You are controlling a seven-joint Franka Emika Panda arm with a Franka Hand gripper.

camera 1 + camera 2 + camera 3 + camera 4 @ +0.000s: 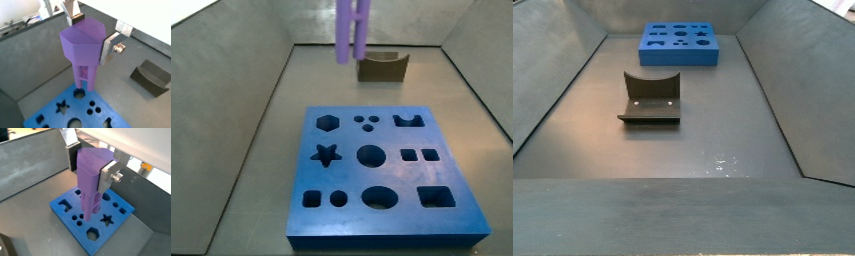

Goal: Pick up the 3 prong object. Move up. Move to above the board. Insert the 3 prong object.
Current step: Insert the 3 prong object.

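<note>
My gripper [91, 34] is shut on the 3 prong object [81, 42], a tall purple peg held by its wide hexagonal cap, prongs pointing down. Both wrist views show the silver fingers [107, 174] pressed on opposite sides of the cap [90, 168]. The peg hangs upright in the air over the board [67, 112], a flat blue block with many shaped cutouts, and does not touch it. In a side view the peg's lower part [353, 30] shows high above the board's far edge [385, 235]; the gripper is above that frame. Another side view shows the board [680, 55] and the fixture, not the peg.
The fixture, a dark L-shaped bracket on a base plate [382, 68], stands on the floor beyond the board and shows in other views [651, 98] [150, 76]. Sloping grey walls [238, 90] enclose the floor.
</note>
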